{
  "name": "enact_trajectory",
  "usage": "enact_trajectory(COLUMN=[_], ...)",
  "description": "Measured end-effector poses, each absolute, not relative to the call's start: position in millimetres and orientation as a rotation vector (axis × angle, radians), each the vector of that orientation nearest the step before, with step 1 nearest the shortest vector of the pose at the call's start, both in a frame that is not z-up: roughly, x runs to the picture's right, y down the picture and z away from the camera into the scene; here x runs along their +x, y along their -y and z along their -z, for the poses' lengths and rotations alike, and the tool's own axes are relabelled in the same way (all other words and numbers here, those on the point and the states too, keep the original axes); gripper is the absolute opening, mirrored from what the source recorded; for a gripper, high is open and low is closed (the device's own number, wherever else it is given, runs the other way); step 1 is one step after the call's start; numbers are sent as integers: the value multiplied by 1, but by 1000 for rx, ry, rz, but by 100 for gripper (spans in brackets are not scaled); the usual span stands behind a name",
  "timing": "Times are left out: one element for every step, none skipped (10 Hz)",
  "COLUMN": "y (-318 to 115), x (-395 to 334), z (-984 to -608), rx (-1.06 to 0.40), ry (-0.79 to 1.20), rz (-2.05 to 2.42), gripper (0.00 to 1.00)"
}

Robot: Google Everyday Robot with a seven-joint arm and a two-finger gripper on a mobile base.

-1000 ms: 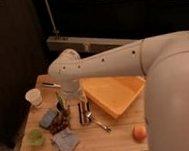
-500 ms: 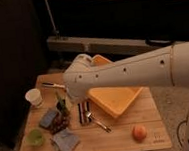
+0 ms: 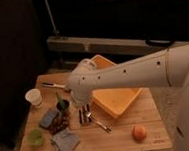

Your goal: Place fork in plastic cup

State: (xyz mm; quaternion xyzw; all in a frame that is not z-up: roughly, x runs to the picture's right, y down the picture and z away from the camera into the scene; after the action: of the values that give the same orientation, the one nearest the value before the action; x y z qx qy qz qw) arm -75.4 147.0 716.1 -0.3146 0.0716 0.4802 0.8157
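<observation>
Progress judged slight. Near the desk's (image 3: 121, 133) front-left corner, plastic cup (image 3: 35, 137), seemingly unfilled. Toward the middle, tool (image 3: 84, 116) spread wide, gripping nothing, poised just beside the fork (image 3: 100, 124), found lying flat, ungrasped. Grasping, carrying, dropping left undone.

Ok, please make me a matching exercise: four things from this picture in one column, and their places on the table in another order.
Things
1. white cup
2. green cup
3. round orange thing
4. pincer

Places
a. over the middle of the table, at the fork
b. near left corner
c. near right part
d. left side, behind the green cup

Pairs: 1-d, 2-b, 3-c, 4-a
</observation>
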Motion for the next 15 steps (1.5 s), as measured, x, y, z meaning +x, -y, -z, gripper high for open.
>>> enact_trajectory(y=[-160, -177, -187, -198, -210, -221, -224, -224, -217, -213, -211, -209, -210, -211, -213], x=[-66, -52, -49, -46, -38, -25, -21, -18, -21, -25, -30, -37, -42, -45, -39], z=[-720, -723, -726, -732, -738, -745, -748, -753, -762, -766, -771, -781, -787, -790, -792], rx=[-686, -703, -714, -724, -736, -742, -743, -743, -741, -742, -745, -751, -756, -761, -764], ry=[-163, -171, -173, -173, -173, -170, -162, -152, -134, -126, -119, -116, -117, -117, -131], rz=[-1035, -1044, -1042, -1035, -1036, -1038, -1033, -1024, -1002, -988, -970, -941, -926, -916, -910], gripper=[65, 65, 65, 65, 65, 65, 65, 65, 65, 65, 65, 65, 65, 65, 65])
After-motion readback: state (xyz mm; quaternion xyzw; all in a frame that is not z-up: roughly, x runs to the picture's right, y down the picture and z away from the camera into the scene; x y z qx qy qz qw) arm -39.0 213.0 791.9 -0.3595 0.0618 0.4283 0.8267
